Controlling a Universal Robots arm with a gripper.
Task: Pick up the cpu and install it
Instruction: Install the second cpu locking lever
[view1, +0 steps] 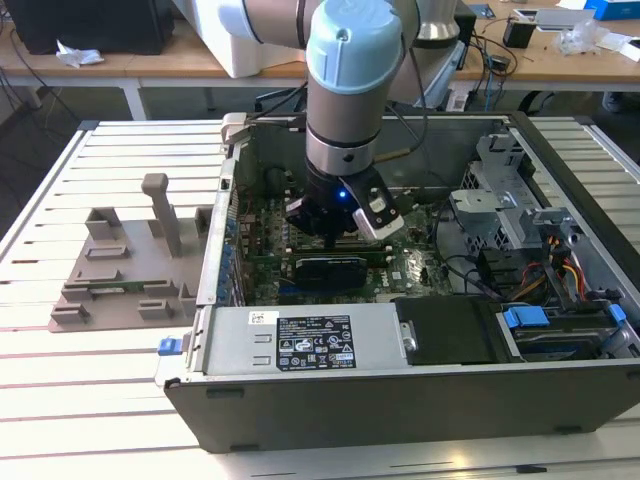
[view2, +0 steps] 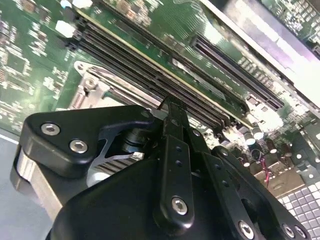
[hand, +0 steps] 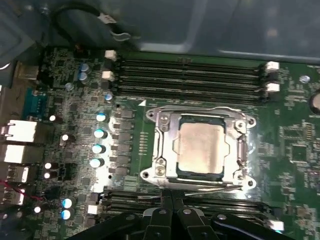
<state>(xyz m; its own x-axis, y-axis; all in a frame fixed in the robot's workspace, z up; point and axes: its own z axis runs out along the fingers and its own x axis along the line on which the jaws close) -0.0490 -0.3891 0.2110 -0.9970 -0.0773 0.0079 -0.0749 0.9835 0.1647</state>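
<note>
The cpu lay flat in its socket on the motherboard, inside the case. The gripper hung at the socket's 6 o'clock edge in the first wrist view, fingers together and holding nothing. In the exterior view the arm stood over the board at centre. Judgement: the chip appeared seated; good practice was confirming it sat level and square within the frame.

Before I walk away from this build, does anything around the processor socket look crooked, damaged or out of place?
Nothing stands out. In the first wrist view the cpu lies flat and square inside its metal socket frame, edges parallel to it. The gripper sits just beside the socket, fingers together, holding nothing.
</note>
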